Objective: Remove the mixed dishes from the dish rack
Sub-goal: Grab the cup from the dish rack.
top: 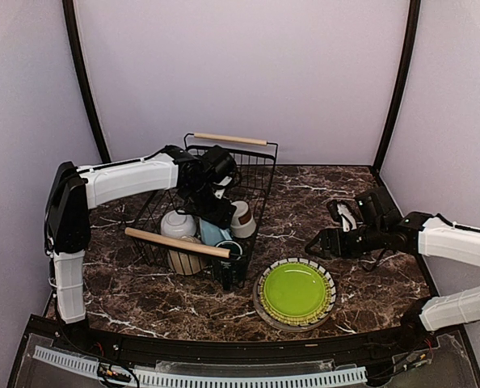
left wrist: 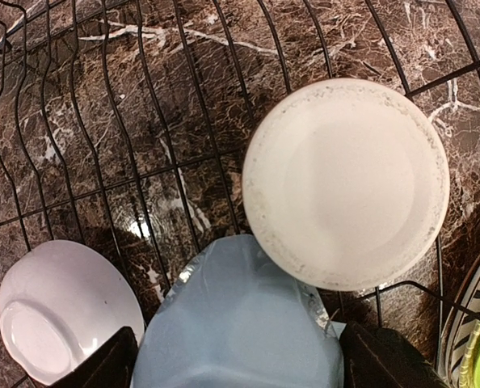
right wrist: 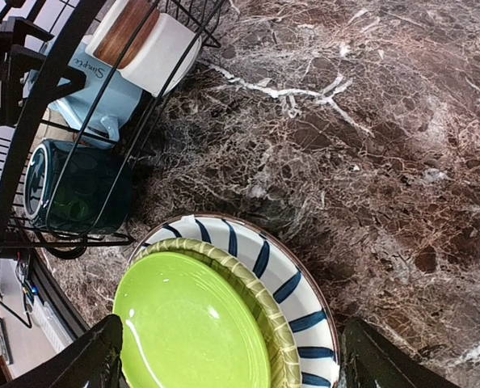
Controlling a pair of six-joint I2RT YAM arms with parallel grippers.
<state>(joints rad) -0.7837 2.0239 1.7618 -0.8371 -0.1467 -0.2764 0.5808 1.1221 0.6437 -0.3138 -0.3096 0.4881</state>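
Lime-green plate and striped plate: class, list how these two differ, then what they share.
The lime-green plate is plain; the striped plate is white with dark stripes. The lime-green plate is smaller, the striped plate wider. The lime-green plate lies on top, the striped plate beneath. Both are round and outside the dish rack.

Black wire all round on the dish rack (top: 266, 182), and pale wooden handles (top: 178, 242) capping it. Inside, there's the light blue mug (left wrist: 240, 323) with dark lettering, a plain white bowl (left wrist: 58, 311), a cream bowl (top: 183, 260), the cup (right wrist: 143, 40) banded brown on white, and the dark green mug (right wrist: 78, 190), deep and glossy. The table (top: 329, 190) is dark brown marble veined in white. On it the lime-green plate (right wrist: 183, 323) glows over the striped plate (right wrist: 292, 283), white with dark blue bars.
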